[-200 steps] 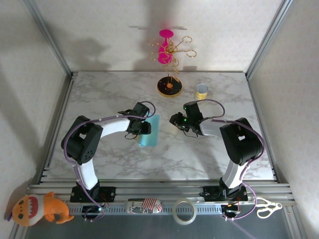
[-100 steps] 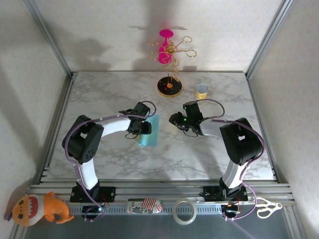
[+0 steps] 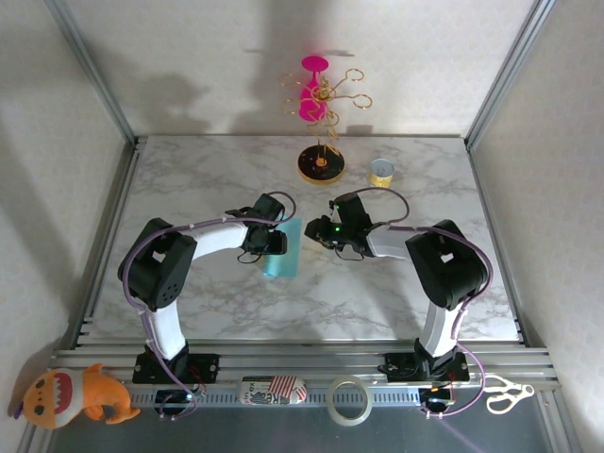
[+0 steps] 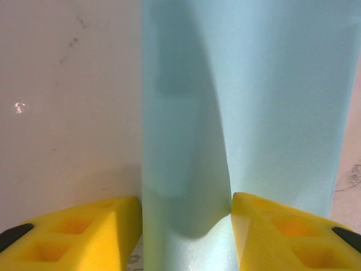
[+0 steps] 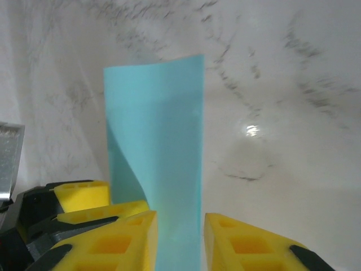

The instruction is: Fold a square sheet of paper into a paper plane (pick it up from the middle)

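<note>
Both claws bracket the paper [image 3: 282,247]: left claw [image 4: 186,203] pinches it, right claw [image 5: 179,219] straddles its edge, grip unclear. Close your right squarely before you crease.

A robotics lab test cell — white panel walls [image 3: 189,66], aluminium rail frame [image 3: 102,241], marble-patterned tabletop [image 3: 198,175] — left arm [image 3: 165,274] and right arm [image 3: 453,269] bolted near.

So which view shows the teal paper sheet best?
Right wrist: the square sheet of paper stands nearly whole, its curl and top edge clear. Left wrist crops it to a close-up; top external gives a small distant strip.
</note>
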Robot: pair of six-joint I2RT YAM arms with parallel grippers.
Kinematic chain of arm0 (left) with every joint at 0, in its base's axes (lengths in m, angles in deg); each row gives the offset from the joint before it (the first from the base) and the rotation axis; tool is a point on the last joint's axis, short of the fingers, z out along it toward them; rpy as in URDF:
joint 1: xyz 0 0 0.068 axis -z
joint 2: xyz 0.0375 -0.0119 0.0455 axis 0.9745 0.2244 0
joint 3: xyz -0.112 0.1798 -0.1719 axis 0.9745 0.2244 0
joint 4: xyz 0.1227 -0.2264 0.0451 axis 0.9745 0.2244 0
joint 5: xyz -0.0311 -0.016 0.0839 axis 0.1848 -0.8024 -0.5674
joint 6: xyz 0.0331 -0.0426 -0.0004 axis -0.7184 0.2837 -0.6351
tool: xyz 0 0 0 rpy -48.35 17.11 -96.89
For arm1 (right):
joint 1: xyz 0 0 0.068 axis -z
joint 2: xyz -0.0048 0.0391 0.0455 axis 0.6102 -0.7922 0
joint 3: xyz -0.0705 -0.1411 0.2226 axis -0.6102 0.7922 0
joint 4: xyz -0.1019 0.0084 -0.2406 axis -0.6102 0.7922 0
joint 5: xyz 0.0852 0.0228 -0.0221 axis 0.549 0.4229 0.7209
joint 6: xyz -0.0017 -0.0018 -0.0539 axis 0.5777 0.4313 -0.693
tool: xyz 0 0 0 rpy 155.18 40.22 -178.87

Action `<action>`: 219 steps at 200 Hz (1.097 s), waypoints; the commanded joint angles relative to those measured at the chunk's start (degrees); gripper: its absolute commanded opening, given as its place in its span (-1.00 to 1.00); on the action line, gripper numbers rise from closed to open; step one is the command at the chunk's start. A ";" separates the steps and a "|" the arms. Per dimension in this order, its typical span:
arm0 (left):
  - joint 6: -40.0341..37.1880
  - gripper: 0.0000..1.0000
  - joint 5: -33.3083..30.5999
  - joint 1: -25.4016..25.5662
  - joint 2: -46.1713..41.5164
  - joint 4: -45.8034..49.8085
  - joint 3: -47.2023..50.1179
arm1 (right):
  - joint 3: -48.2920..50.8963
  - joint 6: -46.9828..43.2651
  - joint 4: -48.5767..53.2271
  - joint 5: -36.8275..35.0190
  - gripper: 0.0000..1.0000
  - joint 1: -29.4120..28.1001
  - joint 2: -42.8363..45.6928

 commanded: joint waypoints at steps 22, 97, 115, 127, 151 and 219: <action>0.63 -0.01 -3.77 -0.40 7.60 2.23 3.81 | -4.20 -1.43 1.30 2.70 -0.50 -2.75 -3.18; 0.22 0.01 -3.43 -0.40 7.76 2.20 4.25 | -9.26 -1.91 5.48 2.54 -0.68 -4.71 -7.74; 0.19 0.01 -3.35 -0.40 7.88 2.25 4.34 | -9.90 -2.05 6.46 2.50 -0.71 -4.80 -8.51; 0.10 0.01 -3.20 -0.40 8.04 2.20 4.34 | -10.05 -2.07 6.61 2.46 -0.73 -4.88 -8.88; 0.11 0.01 -3.24 -0.40 8.13 2.16 4.43 | -10.62 -2.25 7.35 2.48 -0.75 -4.97 -9.63; 0.10 0.01 -3.41 -0.40 8.05 2.16 4.52 | -12.32 -3.41 14.39 -1.20 -0.80 -5.15 -11.69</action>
